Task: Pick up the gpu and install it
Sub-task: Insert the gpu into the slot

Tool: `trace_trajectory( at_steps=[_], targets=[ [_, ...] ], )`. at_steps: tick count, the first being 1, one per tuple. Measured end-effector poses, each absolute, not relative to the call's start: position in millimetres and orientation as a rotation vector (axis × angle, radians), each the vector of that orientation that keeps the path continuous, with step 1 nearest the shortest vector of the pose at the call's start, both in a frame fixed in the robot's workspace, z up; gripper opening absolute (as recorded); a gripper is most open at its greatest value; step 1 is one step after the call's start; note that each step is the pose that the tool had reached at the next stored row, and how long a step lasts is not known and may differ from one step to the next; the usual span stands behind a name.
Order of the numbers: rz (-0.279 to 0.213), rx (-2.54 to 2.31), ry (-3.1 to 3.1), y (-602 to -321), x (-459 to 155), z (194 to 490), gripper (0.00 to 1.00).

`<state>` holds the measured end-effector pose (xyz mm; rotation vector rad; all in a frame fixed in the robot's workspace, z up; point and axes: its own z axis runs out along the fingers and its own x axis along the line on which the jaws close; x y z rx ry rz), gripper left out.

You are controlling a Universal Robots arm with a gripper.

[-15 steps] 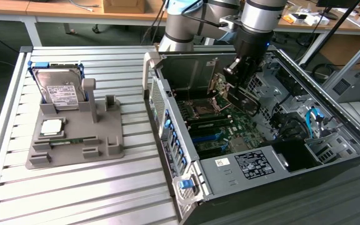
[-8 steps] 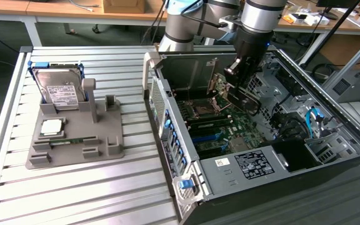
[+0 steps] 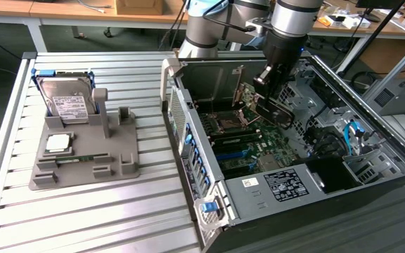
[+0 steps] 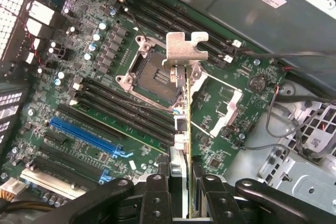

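A: Where's the gpu (image 3: pixel 278 113)?
B: Clamped in the gripper (image 4: pixel 184 202), above the motherboard (image 4: pixel 220 103) in the open case (image 3: pixel 210 79).
A: Facing?
B: Wrist view — edge-on, long axis leading away from the fingers (image 4: pixel 156 198), silver bracket (image 4: pixel 185 51) farthest. Exterior view — its broad dark face.

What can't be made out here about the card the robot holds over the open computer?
- Exterior view: which slot the gpu hangs over; the card hides the motherboard behind it.
- Wrist view: the gpu's fan face; the card shows edge-on in the gripper.
- Exterior view: the label text on the hard drive, too small.
- Exterior view: the upper part of the arm, cut by the top edge.
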<state>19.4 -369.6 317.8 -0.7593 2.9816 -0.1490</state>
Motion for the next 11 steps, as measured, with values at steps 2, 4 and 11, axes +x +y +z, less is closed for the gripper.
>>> trace_trajectory(
  at_steps=[2, 4, 11],
  targets=[
    [-0.148, -0.781, 2.975, -369.6, 19.4, 317.8, 0.27],
    [-0.148, -0.798, 2.97, -369.6, 19.4, 317.8, 0.27],
    [-0.146, -0.85, 2.954, -369.6, 19.4, 317.8, 0.27]
  ],
)
